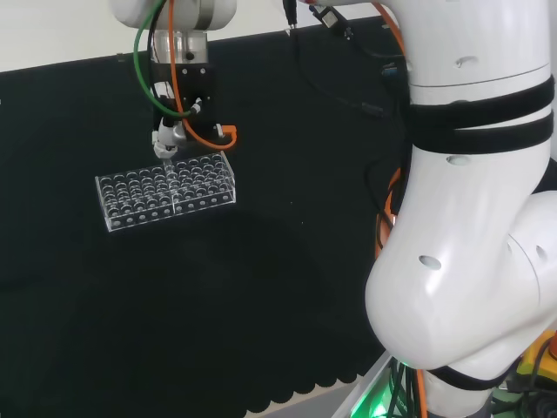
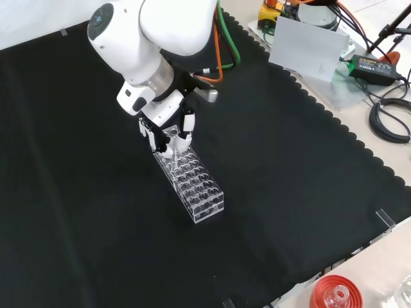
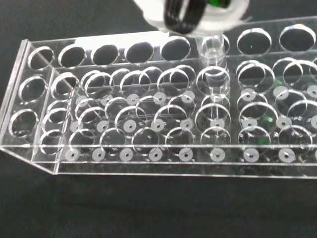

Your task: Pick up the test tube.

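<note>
A clear plastic rack (image 1: 167, 192) with several rows of round holes stands on the black cloth; it also shows in the front view (image 2: 192, 183) and close up in the wrist view (image 3: 148, 124). A clear test tube (image 3: 213, 74) stands upright in a hole of the rack's back row, its lower end still inside the rack. The hand (image 1: 170, 138) hangs right over the middle of that row, its fingers (image 2: 185, 125) curled in and pinching the tube's top (image 2: 168, 152). White fingertips (image 3: 218, 22) hide the tube's mouth in the wrist view.
In the front view a red ribbed ring (image 2: 334, 294) with glassware sits at the lower right off the cloth. A white board (image 2: 308, 46), a power brick (image 2: 371, 64) and cables lie beyond the cloth's scalloped edge at the upper right.
</note>
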Action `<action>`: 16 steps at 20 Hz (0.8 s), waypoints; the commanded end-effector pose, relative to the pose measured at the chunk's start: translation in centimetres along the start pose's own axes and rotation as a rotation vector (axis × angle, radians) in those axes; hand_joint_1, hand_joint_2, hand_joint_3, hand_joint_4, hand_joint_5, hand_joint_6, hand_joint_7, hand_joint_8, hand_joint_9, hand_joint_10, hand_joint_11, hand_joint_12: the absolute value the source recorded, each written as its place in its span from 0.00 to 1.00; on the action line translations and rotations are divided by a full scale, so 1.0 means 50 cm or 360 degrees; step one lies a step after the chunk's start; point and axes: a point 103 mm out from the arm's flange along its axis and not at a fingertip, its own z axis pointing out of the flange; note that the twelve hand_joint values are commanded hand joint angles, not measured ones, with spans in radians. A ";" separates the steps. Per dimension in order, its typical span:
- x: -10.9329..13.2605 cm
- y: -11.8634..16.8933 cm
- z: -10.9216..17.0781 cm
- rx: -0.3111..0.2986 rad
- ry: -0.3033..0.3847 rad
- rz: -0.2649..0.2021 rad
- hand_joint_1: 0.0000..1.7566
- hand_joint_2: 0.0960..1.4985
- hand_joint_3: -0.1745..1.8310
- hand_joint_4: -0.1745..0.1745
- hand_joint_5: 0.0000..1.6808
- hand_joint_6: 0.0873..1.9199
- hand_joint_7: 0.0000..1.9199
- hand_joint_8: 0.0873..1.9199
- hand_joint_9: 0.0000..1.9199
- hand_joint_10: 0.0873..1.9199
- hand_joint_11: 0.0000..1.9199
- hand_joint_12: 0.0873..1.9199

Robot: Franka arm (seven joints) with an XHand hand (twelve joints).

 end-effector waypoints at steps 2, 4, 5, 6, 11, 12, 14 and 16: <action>0.009 0.000 -0.005 -0.0072 -0.0038 -0.0004 0.81 0.42 0.36 0.00 0.75 0.29 0.73 0.27 0.64 0.29 0.53 0.57; 0.010 0.000 -0.007 -0.0086 -0.0040 -0.0008 0.81 0.41 0.38 0.00 0.75 0.28 0.73 0.27 0.65 0.29 0.54 0.57; 0.010 0.000 -0.007 -0.0091 -0.0039 -0.0011 0.81 0.40 0.39 0.00 0.76 0.27 0.74 0.26 0.65 0.28 0.54 0.57; 0.010 0.000 -0.008 -0.0093 -0.0039 -0.0015 0.82 0.39 0.39 0.00 0.76 0.27 0.74 0.25 0.66 0.28 0.55 0.57; 0.011 -0.005 -0.014 -0.0128 -0.0041 -0.0032 0.82 0.38 0.40 0.00 0.78 0.25 0.75 0.23 0.66 0.27 0.55 0.56; 0.011 -0.006 -0.015 -0.0133 -0.0040 -0.0034 0.82 0.38 0.40 0.00 0.78 0.25 0.75 0.23 0.66 0.27 0.55 0.56; 0.010 -0.008 -0.020 -0.0148 -0.0039 -0.0036 0.82 0.38 0.40 0.00 0.78 0.25 0.75 0.22 0.67 0.27 0.55 0.56; 0.009 -0.012 -0.027 -0.0162 -0.0034 -0.0039 0.82 0.38 0.40 0.00 0.78 0.25 0.75 0.22 0.67 0.27 0.56 0.56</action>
